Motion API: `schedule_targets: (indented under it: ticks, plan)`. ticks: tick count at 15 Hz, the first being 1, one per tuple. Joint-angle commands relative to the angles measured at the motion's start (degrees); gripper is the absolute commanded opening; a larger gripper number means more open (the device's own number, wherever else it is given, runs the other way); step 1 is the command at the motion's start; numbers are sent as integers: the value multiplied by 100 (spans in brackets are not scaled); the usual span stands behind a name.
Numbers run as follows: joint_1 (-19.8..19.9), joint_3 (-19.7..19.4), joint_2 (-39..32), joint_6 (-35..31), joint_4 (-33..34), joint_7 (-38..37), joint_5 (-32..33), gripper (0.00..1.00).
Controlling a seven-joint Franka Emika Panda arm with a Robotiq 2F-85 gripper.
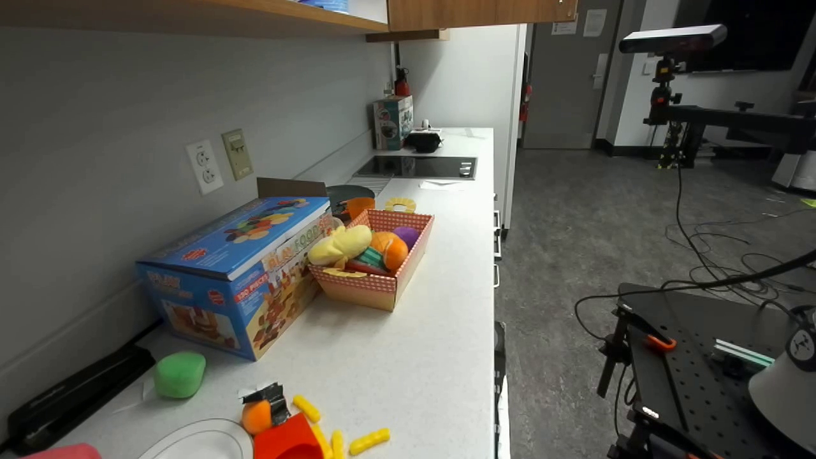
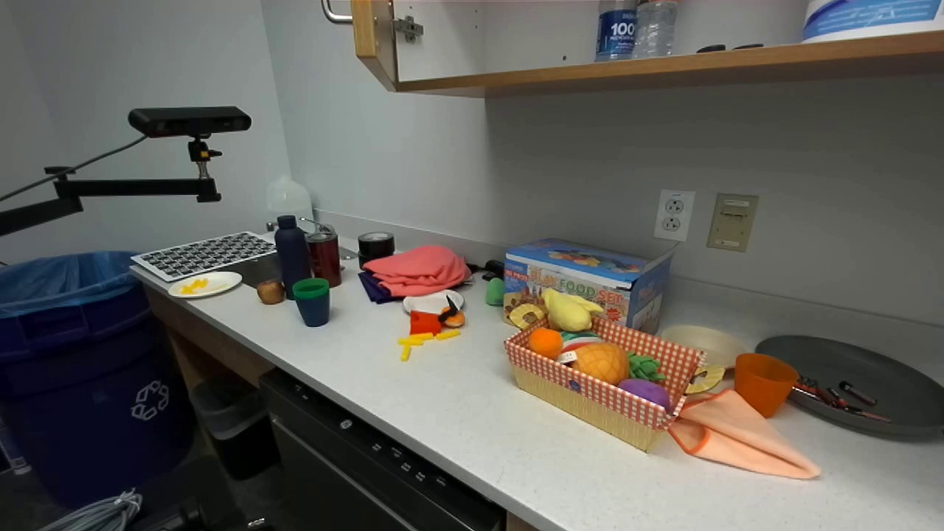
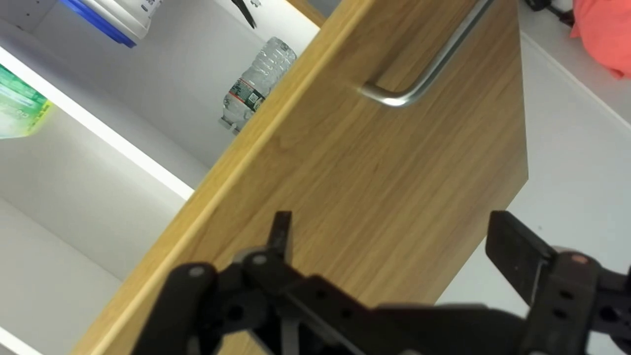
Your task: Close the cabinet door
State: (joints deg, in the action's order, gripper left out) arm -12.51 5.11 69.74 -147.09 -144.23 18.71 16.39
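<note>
One light-brown wood-grain cabinet door [image 3: 384, 167] hangs open, slanting across the wrist view from one o'clock down to seven, and an exterior view has it sticking out up at eleven with a metal hinge [image 2: 409, 28] showing. Its curved silver metal handle [image 3: 443, 55] sits between one and two in the wrist view. Black two-finger gripper [image 3: 394, 234] down by six has its fingers [image 3: 512, 251] spread wide, one tip near seven and the other near four; honestly can't tell if either touches the wood. Past the door's edge, inside the white cabinet [image 3: 162, 98], you get a clear plastic bottle [image 3: 261, 81] at eleven, a white tub with a blue lid [image 3: 125, 15] at ten, and a green thing with a yellowish edge [image 3: 19, 103] closer to nine, cut off by the frame. Coral-pink cloth [image 3: 604, 34] pokes in at two. Down below, in an exterior view, the white countertop [image 2: 442, 398] has a blue cardboard play food box [image 2: 590, 280] around three, plus a red-and-white checked basket [image 2: 590, 394] of toy fruit [image 2: 601, 363] at four. Big dark-blue recycling bin [image 2: 81, 383] stands over toward eight.
</note>
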Motion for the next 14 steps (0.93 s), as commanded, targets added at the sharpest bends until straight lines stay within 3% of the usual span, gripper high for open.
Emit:
schedule_targets:
  ticks: [1,6,11,13,14]
  plan:
    - [9,7,-10,13,19,12,-19,100]
    - [-314,-104,-17,66,3,281,-64,100]
    - [-87,7,8,286,35,169,7,100]
    - [-209,10,4,700,112,59,-191,100]
    - [-147,-7,-8,365,7,103,-47,100]
